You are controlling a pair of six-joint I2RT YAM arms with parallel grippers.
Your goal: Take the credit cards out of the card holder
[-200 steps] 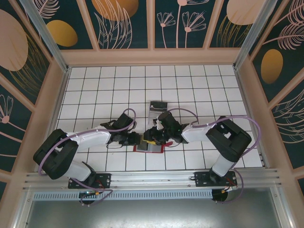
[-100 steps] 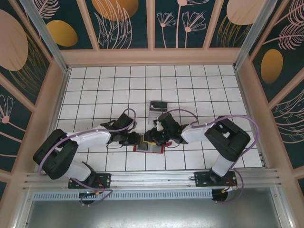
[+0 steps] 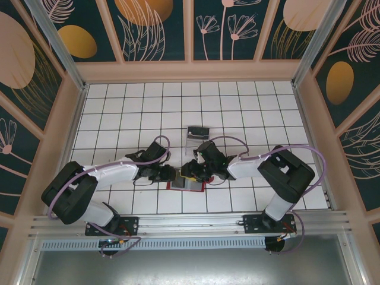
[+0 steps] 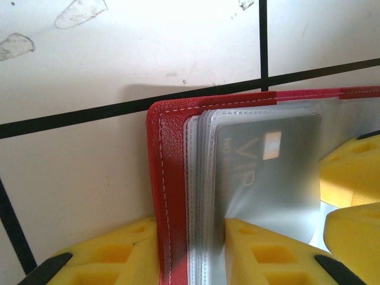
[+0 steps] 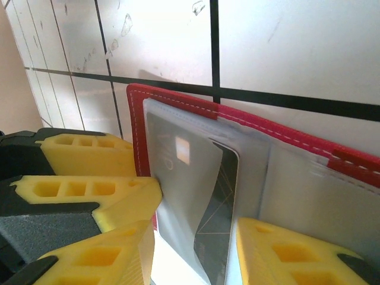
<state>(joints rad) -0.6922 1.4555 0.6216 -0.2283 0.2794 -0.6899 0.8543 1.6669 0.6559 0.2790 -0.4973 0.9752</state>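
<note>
The red card holder (image 3: 186, 186) lies open on the white tiles near the front, and both grippers meet over it. My left gripper (image 3: 173, 174) is part open over its left edge. In the left wrist view, the yellow fingers (image 4: 119, 255) straddle the left edge of the red cover (image 4: 169, 178) and its clear sleeves. A grey credit card (image 4: 267, 178) sits in the top sleeve. My right gripper (image 3: 189, 172) comes in from the right. In the right wrist view, its jaws (image 5: 196, 261) are part open over a dark credit card (image 5: 222, 202) still in its sleeve, in the red holder (image 5: 178, 102).
A clear plastic box (image 3: 197, 135) with something dark inside stands just behind the grippers. The left gripper's yellow fingers (image 5: 83, 154) crowd the left of the right wrist view. White tiled floor stretches to the back and sides, and dark patterned walls in beige frames enclose it.
</note>
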